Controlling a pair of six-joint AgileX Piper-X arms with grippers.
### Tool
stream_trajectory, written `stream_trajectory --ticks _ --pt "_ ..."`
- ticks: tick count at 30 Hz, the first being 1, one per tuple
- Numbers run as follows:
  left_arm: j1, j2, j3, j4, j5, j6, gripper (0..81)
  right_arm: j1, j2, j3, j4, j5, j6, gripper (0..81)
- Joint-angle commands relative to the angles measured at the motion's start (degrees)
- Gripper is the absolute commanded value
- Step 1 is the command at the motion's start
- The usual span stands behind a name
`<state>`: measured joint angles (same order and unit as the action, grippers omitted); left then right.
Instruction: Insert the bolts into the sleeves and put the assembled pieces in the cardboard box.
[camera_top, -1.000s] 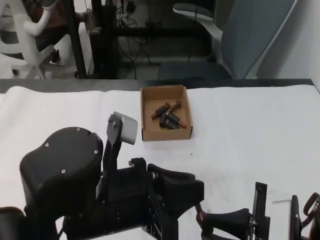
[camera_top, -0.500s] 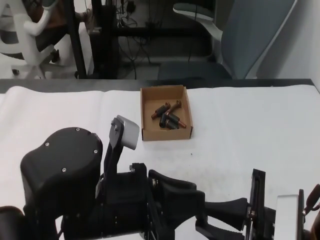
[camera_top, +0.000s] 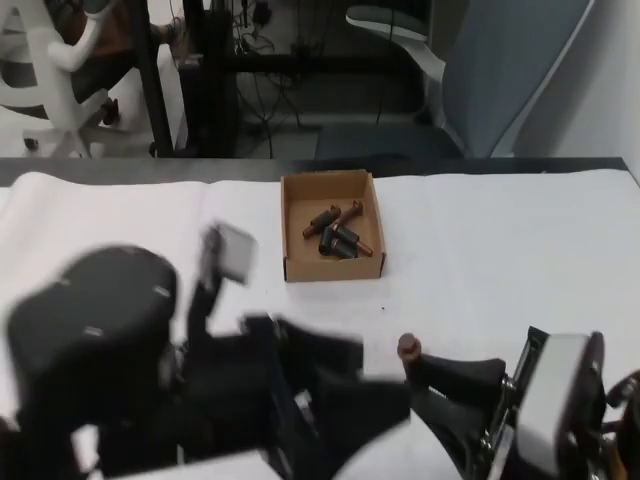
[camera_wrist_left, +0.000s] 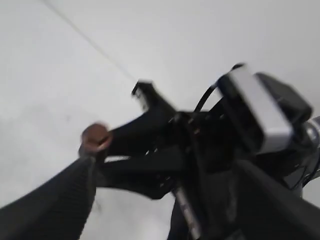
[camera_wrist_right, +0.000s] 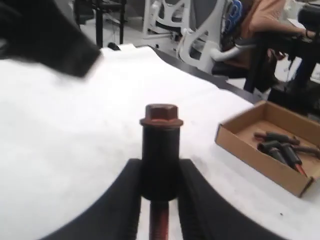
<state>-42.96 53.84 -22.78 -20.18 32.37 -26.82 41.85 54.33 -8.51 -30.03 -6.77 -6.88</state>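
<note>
My right gripper (camera_wrist_right: 160, 167) is shut on an assembled piece (camera_wrist_right: 160, 150), a black sleeve with a copper bolt head (camera_wrist_right: 161, 115) sticking out. In the high view the piece (camera_top: 407, 347) is held above the white cloth at the near right, well short of the cardboard box (camera_top: 333, 268). The box (camera_wrist_right: 255, 159) holds several assembled pieces (camera_wrist_right: 277, 147). My left gripper (camera_wrist_left: 162, 172) is open, its ribbed fingers (camera_wrist_left: 50, 205) spread wide. The right gripper (camera_wrist_left: 107, 150) with the bolt head (camera_wrist_left: 95, 139) sits just beyond them. The bulky left arm (camera_top: 90, 340) is at the near left.
A white cloth (camera_top: 500, 240) covers the bench around the box. Behind the bench's far edge stand office chairs (camera_top: 500, 70) and dark desk legs (camera_top: 150, 80). A white camera housing (camera_top: 560, 400) rides on the right arm at the near right.
The right gripper has carried the assembled piece forward, toward the box. The left arm has pulled away to the left and is blurred by its motion.
</note>
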Motion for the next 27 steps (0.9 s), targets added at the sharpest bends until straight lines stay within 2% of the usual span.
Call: stream_trajectory --ticks 1,2,3,4,5,9,11,14,19,24,27 --pt "2.26 -8.12 -0.46 -2.29 -0.46 3.92 45.2 -0.16 -0.02 -5.76 8.02 2.57 0.9 0.6" --pt "3.24 -10.64 -0.46 -1.29 -1.89 5.03 31.6 -0.16 0.34 -8.09 11.73 4.01 0.9 0.6" --pt "4.21 -13.88 -0.46 0.76 -4.21 6.73 12.5 -0.16 0.93 -10.57 14.83 5.23 0.9 0.6" --pt "5.2 -17.11 -0.46 3.8 -7.44 9.92 2.7 -0.16 1.62 -12.51 17.02 6.0 0.32 0.6" --pt "5.86 -19.94 -0.46 6.72 -11.24 12.48 1.8 -0.16 2.96 -14.98 19.4 6.77 -0.15 0.6" --pt "7.25 -32.95 -0.46 24.06 -36.19 25.73 1.8 -0.16 9.44 -24.02 23.57 7.44 -0.12 0.6" --pt "7.23 -37.97 -0.46 31.1 -41.65 29.85 1.8 -0.48 14.63 -28.92 25.29 9.71 -0.23 0.6" --pt "7.23 -42.96 -0.46 35.93 -41.98 29.66 1.8 -2.45 23.32 -36.05 26.8 10.78 -0.45 0.6" --pt "7.23 -46.81 -0.46 41.11 -41.98 29.67 1.8 -8.26 38.18 -48.62 27.71 10.6 0.08 0.6" --pt "7.23 -47.3 -0.46 47.0 -47.4 29.67 1.8 -12.41 48.83 -62.67 36.38 10.28 0.05 0.6" --pt "7.23 -47.3 -0.36 47.84 -47.7 29.67 1.8 -13.7 54.54 -69.54 39.37 10.28 -0.29 0.6"
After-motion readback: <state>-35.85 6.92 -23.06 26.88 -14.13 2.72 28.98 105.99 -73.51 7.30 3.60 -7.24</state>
